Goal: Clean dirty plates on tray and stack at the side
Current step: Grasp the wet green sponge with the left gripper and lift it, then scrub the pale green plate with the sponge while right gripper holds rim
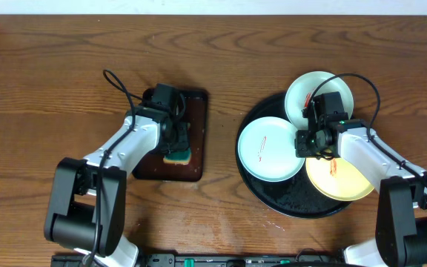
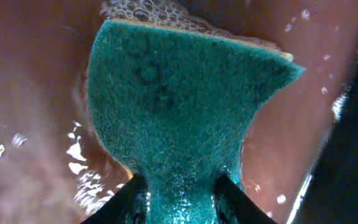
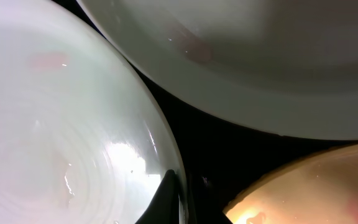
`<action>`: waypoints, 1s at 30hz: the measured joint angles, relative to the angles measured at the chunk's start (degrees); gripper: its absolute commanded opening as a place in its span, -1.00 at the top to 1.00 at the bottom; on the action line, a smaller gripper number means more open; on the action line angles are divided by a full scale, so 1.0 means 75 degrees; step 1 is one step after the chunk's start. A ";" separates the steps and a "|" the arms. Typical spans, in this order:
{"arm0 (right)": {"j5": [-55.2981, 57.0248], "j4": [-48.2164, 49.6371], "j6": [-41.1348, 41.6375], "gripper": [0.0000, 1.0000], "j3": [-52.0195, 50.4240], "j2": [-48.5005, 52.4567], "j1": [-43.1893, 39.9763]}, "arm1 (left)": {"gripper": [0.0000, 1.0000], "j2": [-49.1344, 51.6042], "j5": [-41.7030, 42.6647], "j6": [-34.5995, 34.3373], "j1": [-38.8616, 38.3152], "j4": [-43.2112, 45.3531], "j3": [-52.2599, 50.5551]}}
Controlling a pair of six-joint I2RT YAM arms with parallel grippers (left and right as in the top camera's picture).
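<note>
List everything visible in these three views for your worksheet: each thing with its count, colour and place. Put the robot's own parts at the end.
Mint-white plates: two, pale mint-white with red smears, on the black tray, one at its left, one at its far side.
Yellow plate: one, pale yellow with a red smear, on the tray's right.
Black tray: one, glossy black, right half of the table.
Brown tray: one, dark brown, rectangular, left of centre.
Sponge: one, green over yellow, over the brown tray.
Table: one, brown wood.
Left gripper: shut on the sponge.
Right gripper: at the left mint-white plate's rim; grip unclear.
</note>
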 measured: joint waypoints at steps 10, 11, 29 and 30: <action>-0.0023 0.0006 -0.0044 0.96 0.0000 0.0000 -0.0006 | 0.85 0.0434 -0.0306 -0.0032 -0.0236 -0.0283 0.0446; -0.0020 0.0003 -0.0052 0.96 0.0000 0.0000 -0.0006 | 0.85 0.0504 -0.0318 -0.0032 -0.0245 -0.0551 0.0624; -0.0058 0.0000 -0.0061 0.97 0.0000 0.0000 -0.0026 | 0.85 0.0580 0.1367 -0.0035 -0.1961 -0.1204 0.3182; -0.0058 0.0000 -0.0058 0.97 0.0000 0.0000 -0.0026 | 0.85 0.0612 0.1413 -0.0035 -0.2197 -0.0976 0.3179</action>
